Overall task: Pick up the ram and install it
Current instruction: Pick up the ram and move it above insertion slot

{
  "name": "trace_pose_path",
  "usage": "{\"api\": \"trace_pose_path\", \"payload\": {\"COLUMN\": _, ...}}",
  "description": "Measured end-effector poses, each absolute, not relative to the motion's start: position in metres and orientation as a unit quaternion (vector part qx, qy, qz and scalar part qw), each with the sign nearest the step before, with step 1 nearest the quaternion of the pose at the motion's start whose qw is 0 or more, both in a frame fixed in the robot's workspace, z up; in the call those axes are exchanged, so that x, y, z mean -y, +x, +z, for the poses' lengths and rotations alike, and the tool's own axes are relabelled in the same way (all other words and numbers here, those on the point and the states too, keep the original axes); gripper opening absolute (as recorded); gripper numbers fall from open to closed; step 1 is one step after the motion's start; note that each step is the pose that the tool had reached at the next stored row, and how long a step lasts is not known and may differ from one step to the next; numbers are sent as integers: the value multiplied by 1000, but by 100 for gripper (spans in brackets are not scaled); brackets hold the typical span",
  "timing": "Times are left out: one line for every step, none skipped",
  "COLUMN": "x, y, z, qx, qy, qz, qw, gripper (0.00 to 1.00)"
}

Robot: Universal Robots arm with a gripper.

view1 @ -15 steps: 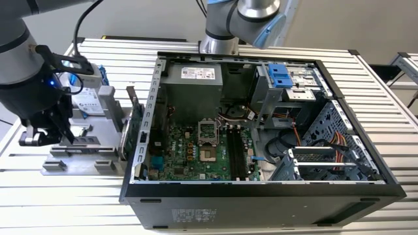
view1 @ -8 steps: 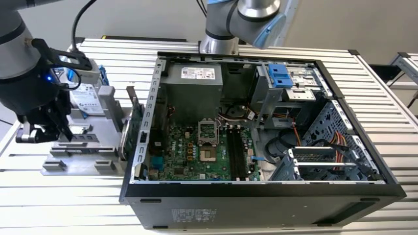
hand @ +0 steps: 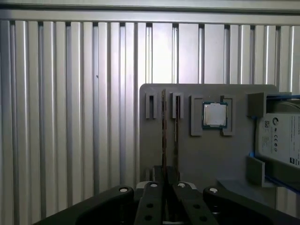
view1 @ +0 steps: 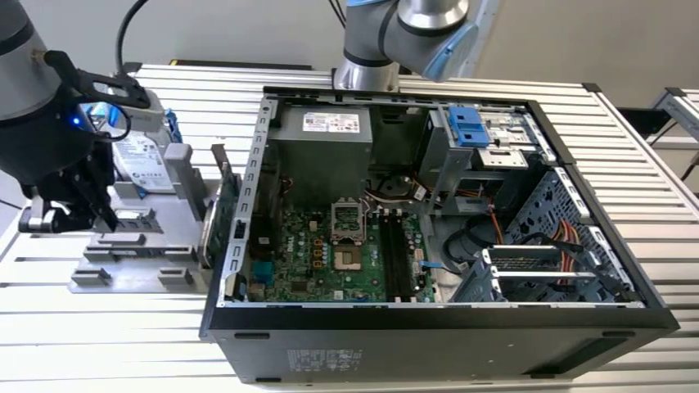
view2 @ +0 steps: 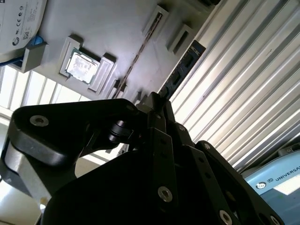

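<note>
Grey tray [hand: 206,159]: one chip [hand: 215,114], one hard drive [hand: 281,138] | one ram [hand: 163,136] clamped in closed pincer [hand: 166,185]

Table [view1: 98,344]: the computer case [view1: 437,332] lies open on its side, to the exterior view's right of the tray [view1: 120,274]. An upright board [view1: 224,213] stands between tray and case. In the first wrist view, the ram [hand: 163,126] stands on edge in a tray slot. The processor chip [hand: 214,115] lies between it and the hard drive [hand: 281,140]. The gripper [hand: 167,183] hangs over the tray, in line with the ram.
</note>
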State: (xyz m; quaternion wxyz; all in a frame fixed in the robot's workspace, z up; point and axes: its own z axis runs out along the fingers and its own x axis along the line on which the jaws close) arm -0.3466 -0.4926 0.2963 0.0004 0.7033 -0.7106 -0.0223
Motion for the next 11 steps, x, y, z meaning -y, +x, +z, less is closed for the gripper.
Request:
{"api": "trace_pose_path", "payload": {"x": 493, "y": -347, "z": 298, "qx": 711, "qy": 703, "qz": -22, "qw": 0, "gripper": 0}}
{"api": "trace_pose_path", "payload": {"x": 493, "y": -347, "z": 299, "qx": 711, "qy": 703, "qz": -22, "qw": 0, "gripper": 0}}
{"api": "trace_pose_path", "payload": {"x": 493, "y": -347, "z": 300, "qx": 711, "qy": 703, "qz": -22, "qw": 0, "gripper": 0}}
{"api": "trace_pose_path", "payload": {"x": 493, "y": -347, "z": 302, "qx": 711, "qy": 703, "qz": -22, "qw": 0, "gripper": 0}}
{"api": "trace_pose_path", "payload": {"x": 493, "y": -347, "z": 303, "qx": 711, "qy": 703, "qz": -22, "qw": 0, "gripper": 0}}
{"api": "trace_pose_path", "payload": {"x": 493, "y": -347, "z": 304, "qx": 711, "qy": 703, "qz": -22, "qw": 0, "gripper": 0}}
{"api": "trace_pose_path", "payload": {"x": 493, "y": -347, "z": 305, "qx": 711, "qy": 703, "qz": -22, "qw": 1, "gripper": 0}}
{"api": "trace_pose_path", "payload": {"x": 493, "y": -347, "z": 307, "qx": 711, "qy": 703, "qz": -22, "qw": 1, "gripper": 0}}
{"api": "trace_pose_path", "payload": {"x": 493, "y": -347, "z": 308, "qx": 711, "qy": 703, "qz": -22, "qw": 0, "gripper": 0}}
{"api": "trace_pose_path", "payload": {"x": 493, "y": -347, "z": 309, "qx": 711, "qy": 703, "qz": -22, "qw": 0, "gripper": 0}}
{"api": "trace_pose_path", "payload": {"x": 493, "y": -347, "z": 310, "qx": 711, "qy": 703, "qz": -22, "qw": 0, "gripper": 0}}
